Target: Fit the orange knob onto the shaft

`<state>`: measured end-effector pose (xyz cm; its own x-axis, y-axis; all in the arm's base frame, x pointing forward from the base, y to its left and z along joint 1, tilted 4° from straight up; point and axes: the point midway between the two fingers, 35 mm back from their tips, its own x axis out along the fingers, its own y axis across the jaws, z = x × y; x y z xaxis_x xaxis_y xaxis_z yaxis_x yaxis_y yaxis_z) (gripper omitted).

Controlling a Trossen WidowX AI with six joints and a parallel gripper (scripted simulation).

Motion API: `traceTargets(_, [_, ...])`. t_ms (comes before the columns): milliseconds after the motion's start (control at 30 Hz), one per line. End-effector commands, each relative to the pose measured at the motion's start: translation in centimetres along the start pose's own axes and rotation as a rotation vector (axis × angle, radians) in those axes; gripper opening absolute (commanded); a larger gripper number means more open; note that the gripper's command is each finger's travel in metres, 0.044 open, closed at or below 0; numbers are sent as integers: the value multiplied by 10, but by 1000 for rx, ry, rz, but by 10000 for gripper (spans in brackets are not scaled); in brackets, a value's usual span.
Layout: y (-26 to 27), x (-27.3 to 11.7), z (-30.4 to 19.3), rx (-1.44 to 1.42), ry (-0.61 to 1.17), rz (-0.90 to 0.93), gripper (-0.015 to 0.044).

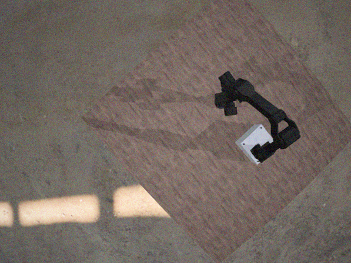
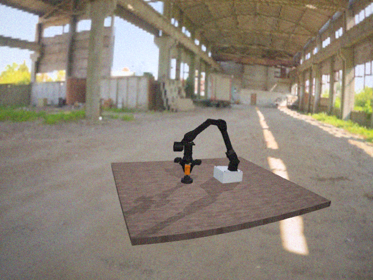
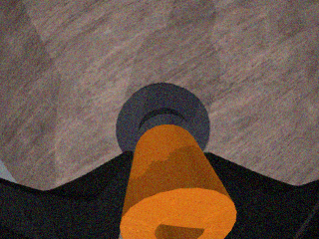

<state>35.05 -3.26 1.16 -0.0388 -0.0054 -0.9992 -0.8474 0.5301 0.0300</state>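
Note:
The orange knob (image 2: 187,169) (image 3: 166,169) stands upright between the fingers of my gripper (image 2: 187,170), which is shut on it. In the wrist view the knob's near end shows a dark hole, and its far end is over the middle of the pedestal. The dark round pedestal (image 2: 186,181) (image 3: 131,117) stands on the board. In the exterior view a short dark stretch shows between the knob's lower end and the pedestal's wide base. The shaft's flat side is hidden, and whether the knob touches the shaft cannot be told. In the top view the arm hides knob and pedestal.
A white box (image 1: 254,137) (image 2: 227,176) stands under the arm's base, to the right of the pedestal in the exterior view. The brown wooden board (image 1: 182,179) (image 2: 240,207) carries everything, and its edges show in the top and exterior views. Shadows of the arm fall across it.

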Motion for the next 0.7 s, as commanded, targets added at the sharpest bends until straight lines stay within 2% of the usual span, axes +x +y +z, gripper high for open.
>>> traceTargets(0, [-2, -1, 1, -3, 0, -4, 0])
traceTargets(333, [-4, -4, 2, -12, 0, -5, 0])
traceTargets(533, [-7, -6, 3, -202, 1, -5, 0])
traceTargets(667, [-7, -5, 3, -212, 1, -5, 0])
